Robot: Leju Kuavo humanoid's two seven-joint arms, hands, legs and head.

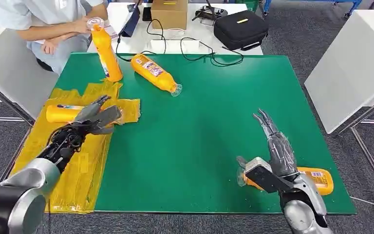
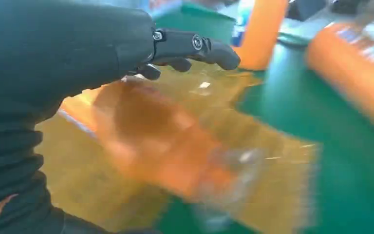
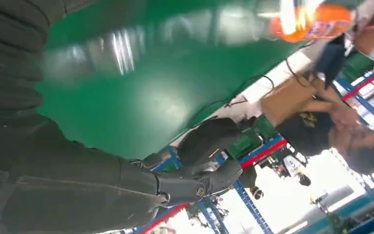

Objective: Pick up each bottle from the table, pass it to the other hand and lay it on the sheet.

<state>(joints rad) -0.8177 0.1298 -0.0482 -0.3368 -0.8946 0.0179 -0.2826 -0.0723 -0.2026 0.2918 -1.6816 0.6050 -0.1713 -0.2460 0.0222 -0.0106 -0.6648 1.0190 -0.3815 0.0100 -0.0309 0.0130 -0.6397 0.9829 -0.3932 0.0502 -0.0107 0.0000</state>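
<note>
One orange bottle (image 1: 62, 113) lies on the yellow sheet (image 1: 80, 168) at the table's left side; it is blurred in the left wrist view (image 2: 165, 146). My left hand (image 1: 96, 116) hovers over its neck end with fingers (image 2: 195, 46) stretched out and holding nothing. A second bottle (image 1: 317, 178) lies near the front right edge, partly hidden by my right forearm. My right hand (image 1: 276, 144) is just beyond it, open, with fingers straight. A third bottle (image 1: 155, 72) lies at the far middle. A fourth bottle (image 1: 106, 51) stands upright at the far left, with a person's hand (image 1: 88, 24) behind its top.
The green table (image 1: 209, 126) ends close behind my right arm. A person sits at the far left corner. Beyond the far edge are a black case (image 1: 241, 29), a cardboard box (image 1: 169, 12) and cables. A white table (image 1: 350, 63) stands to the right.
</note>
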